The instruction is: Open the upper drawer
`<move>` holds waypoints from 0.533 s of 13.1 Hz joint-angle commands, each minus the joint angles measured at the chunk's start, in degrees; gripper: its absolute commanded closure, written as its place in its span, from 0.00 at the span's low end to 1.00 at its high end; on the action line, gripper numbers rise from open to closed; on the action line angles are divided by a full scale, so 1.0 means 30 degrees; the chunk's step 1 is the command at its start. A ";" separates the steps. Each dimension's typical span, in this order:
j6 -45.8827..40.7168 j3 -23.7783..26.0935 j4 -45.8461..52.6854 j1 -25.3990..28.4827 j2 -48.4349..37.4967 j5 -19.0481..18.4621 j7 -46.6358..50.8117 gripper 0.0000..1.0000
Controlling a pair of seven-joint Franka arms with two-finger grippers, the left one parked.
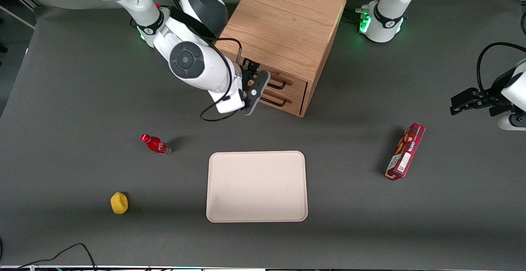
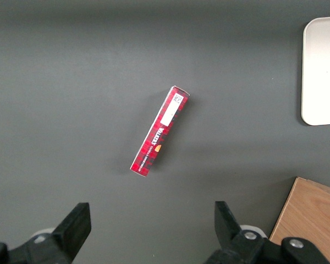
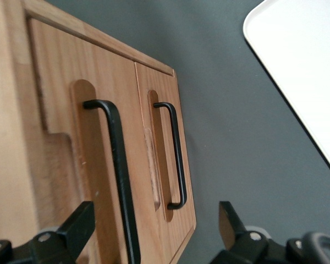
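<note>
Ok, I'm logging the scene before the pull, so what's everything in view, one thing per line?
oak cabinet: one, light wood, on the table between the arm bases.
upper drawer: one, light wood, black bar handle, shut.
lower drawer: one, same look, shut.
tray: one, cream, nearer the camera than the cabinet.
bottle: one, red, toward the working arm's end.
yellow object: one, nearer the camera than the bottle.
box: one, red, toward the parked arm's end.
gripper: one, black fingers open, in front of the drawers.
</note>
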 commanded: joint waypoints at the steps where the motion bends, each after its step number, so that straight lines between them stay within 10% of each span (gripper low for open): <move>1: 0.0776 0.0144 -0.0812 0.0014 0.0017 -0.0494 -0.0396 0.00; 7: 0.2826 0.0349 -0.2366 0.0044 0.0250 -0.0495 -0.0367 0.00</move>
